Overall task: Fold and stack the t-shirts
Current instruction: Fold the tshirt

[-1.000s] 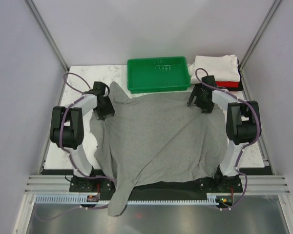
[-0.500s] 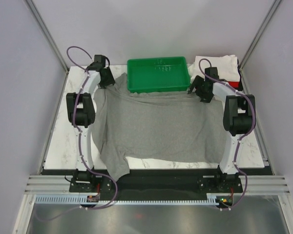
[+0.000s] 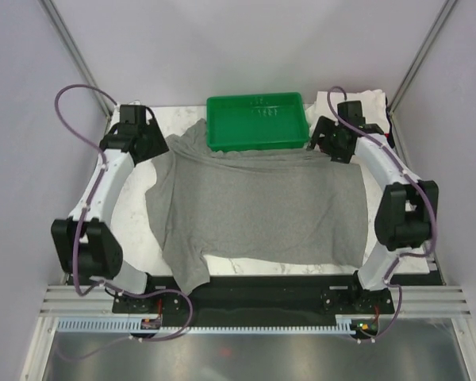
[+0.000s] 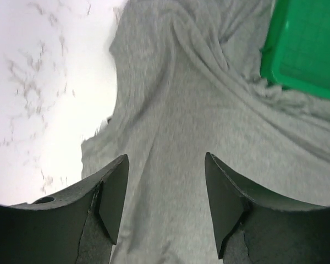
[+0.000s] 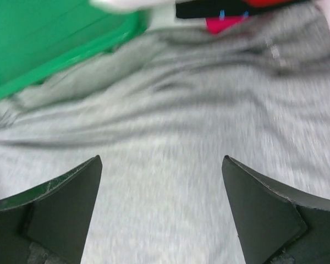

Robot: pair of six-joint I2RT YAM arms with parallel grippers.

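Observation:
The heather-grey t-shirt [image 3: 258,206] lies spread over the table, its far edge bunched against the green tray. One sleeve [image 3: 186,274] droops over the near edge. My left gripper [image 3: 159,144] hovers at the shirt's far-left corner, open, with cloth [image 4: 170,110] below its fingers and nothing between them [image 4: 166,165]. My right gripper [image 3: 331,148] is over the far-right corner, wide open above the cloth [image 5: 165,110], with an empty gap [image 5: 162,165]. The folded white shirt [image 3: 373,101] tops a stack at the back right. Its red [image 5: 223,23] and black [image 5: 209,8] layers show in the right wrist view.
The green plastic tray [image 3: 216,123] stands at the back centre, touching the shirt's far edge [image 4: 308,49] [image 5: 44,38]. Bare marble table [image 3: 127,214] shows left of the shirt. Grey walls and frame posts close in both sides.
Both arms reached toward the far edge and the grey shirt went with them, mostly off the near edge and flatter. The left arm then swung out to the far-left corner.

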